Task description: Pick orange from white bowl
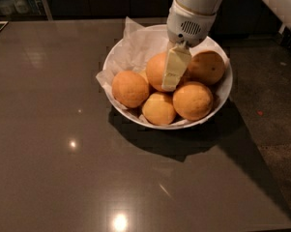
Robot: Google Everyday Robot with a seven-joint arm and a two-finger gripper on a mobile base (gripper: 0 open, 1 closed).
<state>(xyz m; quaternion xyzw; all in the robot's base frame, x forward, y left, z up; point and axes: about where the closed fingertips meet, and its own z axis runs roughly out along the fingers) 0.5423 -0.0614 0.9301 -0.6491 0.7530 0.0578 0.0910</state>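
Observation:
The white bowl (222, 98), lined with crinkled white paper, stands on the dark table and holds several oranges. My gripper (172, 76) reaches down into the bowl from the upper right. Its cream tip lies across the front of the middle orange (156, 70), a round deep-orange fruit partly hidden behind it. Around that orange lie a left one (130, 88), a paler front one (158, 108), a front right one (192, 100) and a back right one with a dark speck (206, 66).
The glossy dark table (63, 153) spreads to the left and front of the bowl. A rougher dark surface (275, 124) lies to the right. The white arm (193, 13) rises above the bowl's far side.

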